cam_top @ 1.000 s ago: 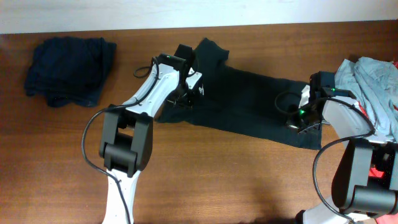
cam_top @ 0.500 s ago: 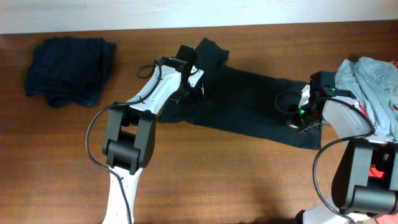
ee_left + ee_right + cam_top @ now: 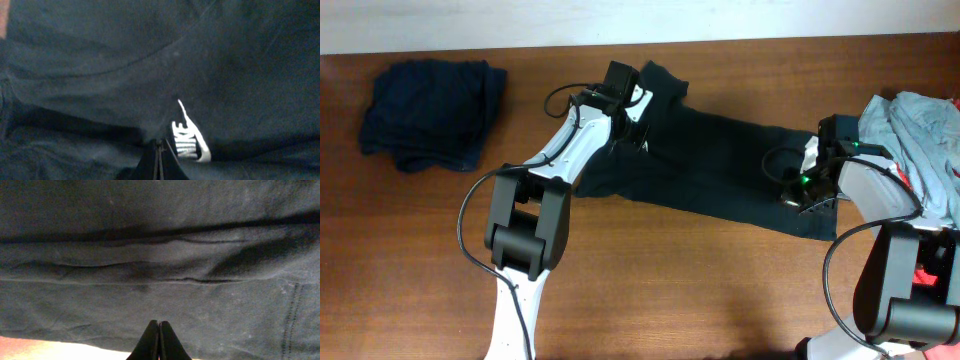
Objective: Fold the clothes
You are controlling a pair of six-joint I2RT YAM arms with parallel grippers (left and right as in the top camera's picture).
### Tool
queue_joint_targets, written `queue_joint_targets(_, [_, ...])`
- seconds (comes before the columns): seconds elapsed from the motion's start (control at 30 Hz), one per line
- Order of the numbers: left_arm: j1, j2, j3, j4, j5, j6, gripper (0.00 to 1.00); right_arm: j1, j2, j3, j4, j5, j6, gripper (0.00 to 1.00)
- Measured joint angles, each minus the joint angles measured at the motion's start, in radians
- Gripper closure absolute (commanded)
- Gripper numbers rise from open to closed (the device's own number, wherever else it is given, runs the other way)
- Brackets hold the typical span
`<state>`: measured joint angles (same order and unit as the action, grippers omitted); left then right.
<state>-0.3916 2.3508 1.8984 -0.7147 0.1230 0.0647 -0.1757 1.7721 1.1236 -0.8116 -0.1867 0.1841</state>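
Nearest to us, in the right wrist view, the right gripper [image 3: 159, 330] has its fingers pressed together with the tips at the black T-shirt [image 3: 160, 255], just inside its near edge. A strip of table shows at the lower left of that view. We cannot tell whether cloth is caught between the tips.

In the left wrist view the left gripper [image 3: 158, 152] is likewise closed, with its empty tips at the shirt right beside the white Nike logo [image 3: 190, 137].

From overhead, the bare brown wooden table [image 3: 670, 290] lies closest to the arm bases. Beyond it the shirt sprawls flat but rumpled across the middle. Its long axis runs diagonally, with the hem end toward the near right, under the right gripper [image 3: 810, 195]. The chest and sleeve end point to the far left, where the left gripper [image 3: 628, 125] sits.

At the right edge is a heap with a grey-blue garment [image 3: 920, 140] on top and a bit of red cloth [image 3: 924, 272] lower down. Far left, well apart from the shirt, rests a folded dark navy pile [image 3: 430, 115]. Behind the table's far edge we see a pale wall [image 3: 620, 20].
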Motion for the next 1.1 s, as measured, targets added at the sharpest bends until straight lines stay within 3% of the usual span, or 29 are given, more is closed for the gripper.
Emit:
queue_joint_targets(0.13, [0.000, 0.000, 0.000, -0.027, -0.024, 0.009, 0.89, 0.000, 0.000, 0.000, -0.001, 0.000, 0.000, 0.96])
queue_joint_targets(0.3, [0.000, 0.000, 0.026, -0.165, -0.069, 0.032, 0.77, 0.000, 0.000, -0.001, -0.001, 0.000, 0.000, 0.95])
queue_joint_targets(0.43, [0.000, 0.000, 0.114, -0.256, -0.084, 0.050, 0.52, 0.000, 0.000, -0.008, 0.002, 0.000, 0.000, 0.95])
queue_joint_targets(0.47, [0.000, 0.000, 0.136, -0.265, -0.085, 0.053, 0.50, 0.000, 0.000, -0.011, 0.001, 0.000, 0.000, 0.95])
queue_joint_targets(0.97, [0.000, 0.026, 0.164, -0.388, -0.086, 0.046, 0.50, 0.000, 0.000, -0.015, 0.017, 0.000, 0.000, 0.91])
queue_joint_targets(1.1, [0.000, 0.036, 0.163, -0.388, -0.086, 0.033, 0.61, 0.000, 0.000, -0.015, 0.016, 0.000, 0.000, 0.91])
